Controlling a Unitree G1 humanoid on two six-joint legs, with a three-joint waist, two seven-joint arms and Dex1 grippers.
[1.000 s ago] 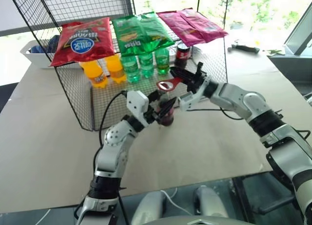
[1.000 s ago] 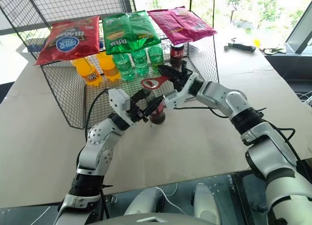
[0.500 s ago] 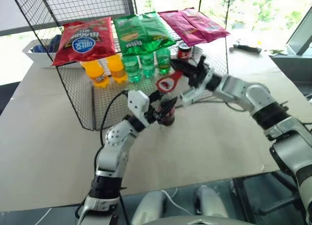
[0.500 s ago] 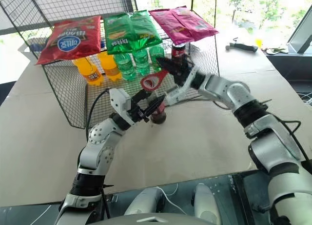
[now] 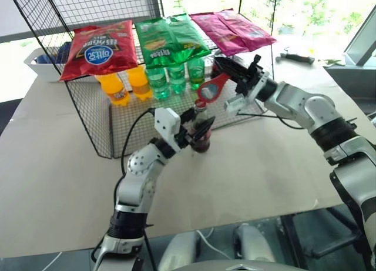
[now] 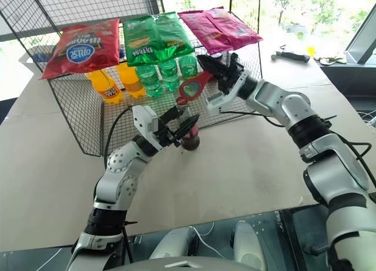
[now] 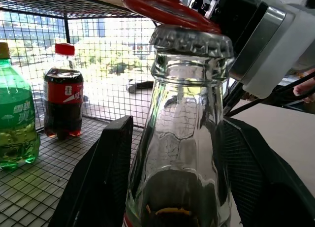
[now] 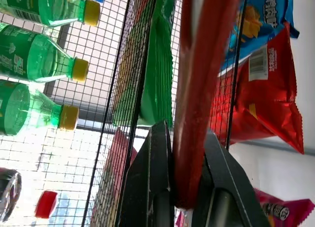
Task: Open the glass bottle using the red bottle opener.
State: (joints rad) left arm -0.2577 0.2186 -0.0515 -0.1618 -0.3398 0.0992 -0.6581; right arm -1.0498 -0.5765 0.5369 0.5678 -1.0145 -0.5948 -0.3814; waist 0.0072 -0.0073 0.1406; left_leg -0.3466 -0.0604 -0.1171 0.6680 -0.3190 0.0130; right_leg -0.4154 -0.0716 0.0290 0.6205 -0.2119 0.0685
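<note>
The glass bottle point(image 5: 201, 139) stands on the brown table in front of the wire rack, dark liquid in its lower part. My left gripper point(image 5: 198, 129) is shut on the bottle's body, one black finger point(image 7: 106, 178) on each side. The crimped cap point(image 7: 191, 40) sits on the neck. The red bottle opener point(image 5: 211, 89) hangs tilted just above the cap, loop head down, its underside point(image 7: 167, 8) close over the cap. My right gripper point(image 5: 229, 71) is shut on the opener's handle point(image 8: 197, 89).
A black wire rack point(image 5: 88, 118) stands behind the bottle, with red, green and pink snack bags point(image 5: 100, 47) on top. Inside are orange bottles point(image 5: 117, 89), green bottles point(image 5: 176, 77) and a short dark cola bottle point(image 7: 63, 96). A dark tool point(image 5: 294, 57) lies at the far right.
My right gripper has lifted the opener up and to the right, and the loop head now sits higher over the bottle top. The left gripper and the bottle have stayed put.
</note>
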